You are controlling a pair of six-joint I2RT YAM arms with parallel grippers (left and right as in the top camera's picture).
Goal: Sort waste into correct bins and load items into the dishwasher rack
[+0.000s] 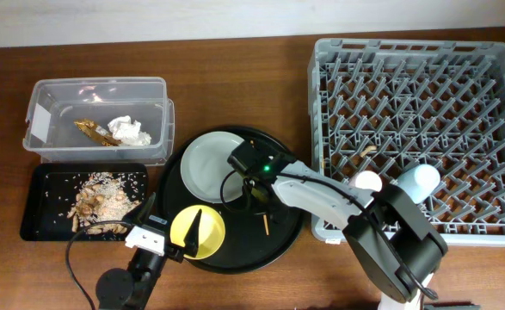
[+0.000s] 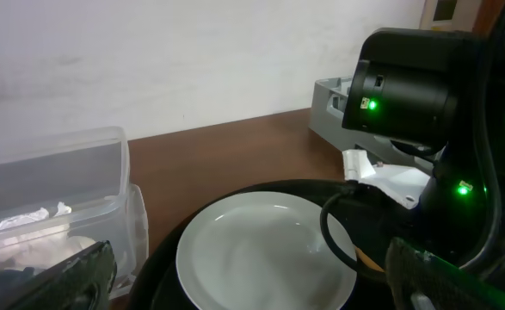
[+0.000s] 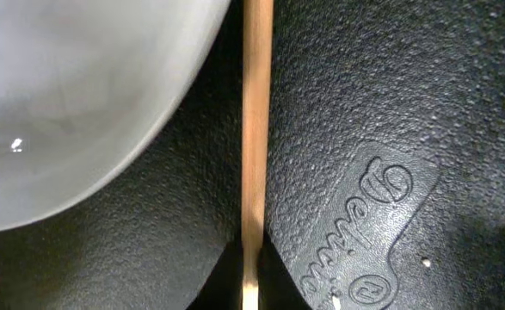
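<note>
The round black tray holds the pale plate, the yellow bowl and a wooden chopstick. My right gripper reaches down beside the plate; in the right wrist view it is shut on the chopstick, next to the plate's rim. My left gripper is open and empty, one finger over the yellow bowl. In the left wrist view its fingers frame the plate. The clear tub holds the wrapper and the tissue. The black rectangular tray holds the food scraps.
The grey dishwasher rack fills the right side. A light blue cup and a paler cup stand at its front edge, partly hidden by the right arm. The right arm crosses the round tray from the lower right.
</note>
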